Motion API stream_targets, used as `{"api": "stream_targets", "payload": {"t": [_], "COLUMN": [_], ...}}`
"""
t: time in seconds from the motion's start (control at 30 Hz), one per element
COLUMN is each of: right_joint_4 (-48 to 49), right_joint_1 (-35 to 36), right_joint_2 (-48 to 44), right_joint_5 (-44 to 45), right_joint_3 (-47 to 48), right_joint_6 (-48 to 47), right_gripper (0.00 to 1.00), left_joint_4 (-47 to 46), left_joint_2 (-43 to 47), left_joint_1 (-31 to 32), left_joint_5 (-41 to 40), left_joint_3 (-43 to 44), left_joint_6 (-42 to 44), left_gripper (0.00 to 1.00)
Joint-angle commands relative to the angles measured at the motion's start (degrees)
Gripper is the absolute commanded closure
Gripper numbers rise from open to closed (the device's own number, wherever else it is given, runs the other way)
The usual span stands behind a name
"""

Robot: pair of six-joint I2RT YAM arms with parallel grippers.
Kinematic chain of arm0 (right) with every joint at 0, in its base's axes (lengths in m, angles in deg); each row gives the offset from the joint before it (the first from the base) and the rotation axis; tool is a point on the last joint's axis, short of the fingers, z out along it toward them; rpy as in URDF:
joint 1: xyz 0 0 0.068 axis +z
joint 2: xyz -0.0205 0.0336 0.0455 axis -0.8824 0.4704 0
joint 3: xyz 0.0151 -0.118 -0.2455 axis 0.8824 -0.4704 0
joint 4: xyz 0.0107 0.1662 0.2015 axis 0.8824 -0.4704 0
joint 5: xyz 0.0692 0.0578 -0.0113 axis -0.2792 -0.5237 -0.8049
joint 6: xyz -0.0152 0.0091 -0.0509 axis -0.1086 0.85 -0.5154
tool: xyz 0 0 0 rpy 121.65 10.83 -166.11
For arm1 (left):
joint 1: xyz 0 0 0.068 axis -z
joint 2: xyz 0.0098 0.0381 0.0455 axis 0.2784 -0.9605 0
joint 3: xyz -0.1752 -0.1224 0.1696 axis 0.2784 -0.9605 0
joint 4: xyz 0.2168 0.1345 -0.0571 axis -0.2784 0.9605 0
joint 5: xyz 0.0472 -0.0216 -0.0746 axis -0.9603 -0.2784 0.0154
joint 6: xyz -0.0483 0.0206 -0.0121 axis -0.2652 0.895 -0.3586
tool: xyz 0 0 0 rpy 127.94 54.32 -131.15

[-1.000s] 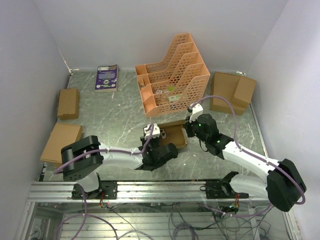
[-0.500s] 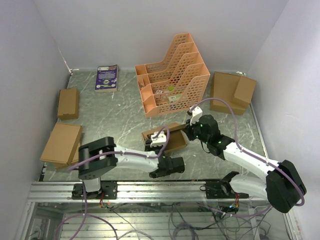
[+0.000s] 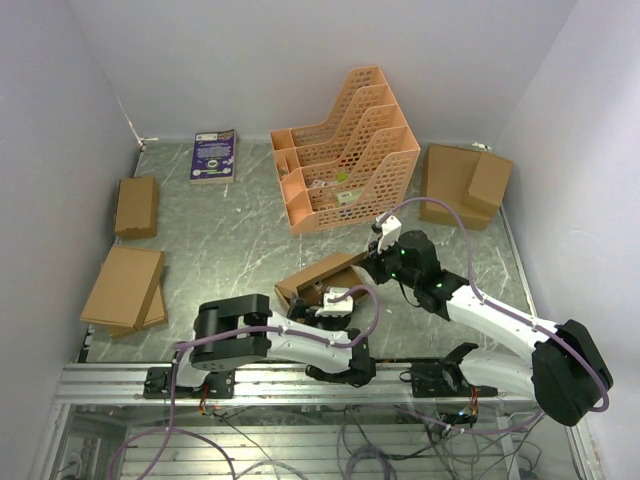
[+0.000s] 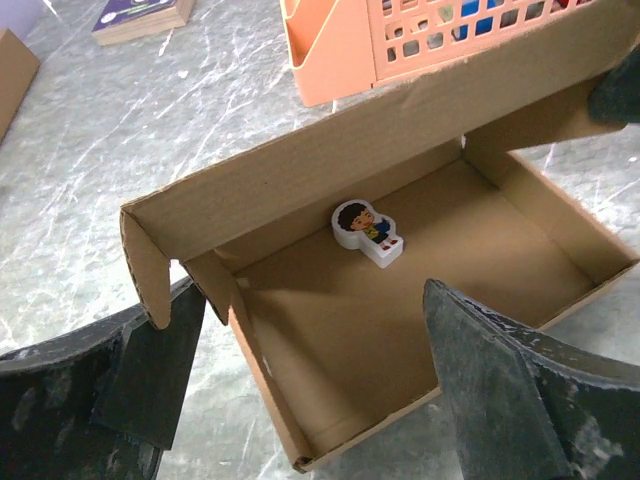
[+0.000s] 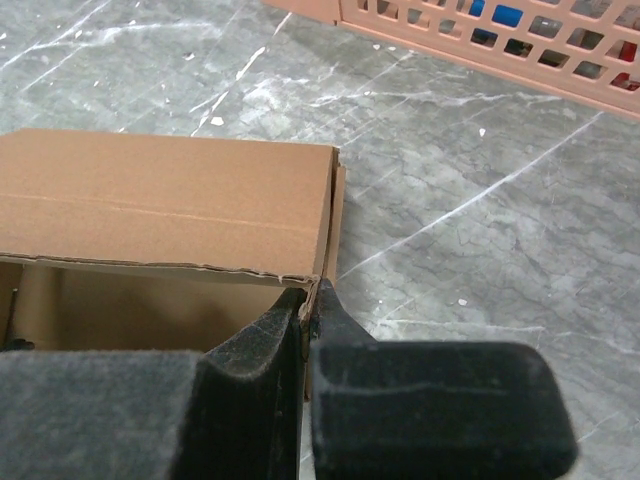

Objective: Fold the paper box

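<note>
the paper box [image 3: 316,276] sits before the orange file rack [image 3: 345,150], right gripper [image 5: 308,300] pinching its corner wall; left gripper [image 4: 310,330] gapes empty. one-corner hold may let flaps spring open.

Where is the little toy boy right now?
In the left wrist view, the little toy boy lies inside the open paper box, on its floor near the far wall, with the orange rack beyond it.

Robot lab bench: white enclosure walls [image 3: 60,150], aluminium rail [image 3: 110,380] (loose cables [image 3: 380,440] below)
</note>
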Motion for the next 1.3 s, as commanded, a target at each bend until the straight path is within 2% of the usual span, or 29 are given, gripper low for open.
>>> {"api": "stream_targets", "payload": {"t": [0.0,0.07,0.13,0.23,0.57,0.93,1.1,1.27], "right_joint_4": [-0.7,-0.6,-0.4,0.0,1.7,2.0,2.1,2.3], "right_joint_1": [1.3,1.4,1.3,1.3,1.4,1.5,1.4,1.4], "right_joint_2": [0.2,0.2,0.0,-0.2,0.4,0.6,0.8,0.9], "right_joint_5": [-5.6,-5.8,-5.9,-6.4,-6.5,-5.5,-6.0,-5.9], "right_joint_3": [-1.5,-1.6,-1.7,-1.8,-2.0,-2.3,-2.5,-2.6], "right_joint_6": [1.1,0.9,0.8,1.4,1.6,0.9,0.1,0.1], "right_gripper": [1.0,1.0,1.0,1.0,1.0,1.0,1.0,1.0], "left_joint_4": [-1.5,-7.7,-19.8,-32.7,-58.4,-60.2,-66.2,-67.3], "left_joint_2": [3.1,4.1,5.8,8.2,11.0,15.2,20.5,30.2], "left_joint_1": [0.7,0.8,0.8,0.8,0.8,1.0,1.4,1.5], "left_joint_5": [-2.5,-0.8,1.6,5.7,18.3,30.7,36.7,38.1], "left_joint_3": [3.4,2.7,-0.2,-4.8,-9.2,-10.1,-12.7,-12.0], "left_joint_6": [-9.5,-3.4,7.8,17.4,40.2,47.2,55.3,64.6], "left_gripper": [0.0,0.01,0.02,0.02,0.02,0.02,0.02,0.0]}}
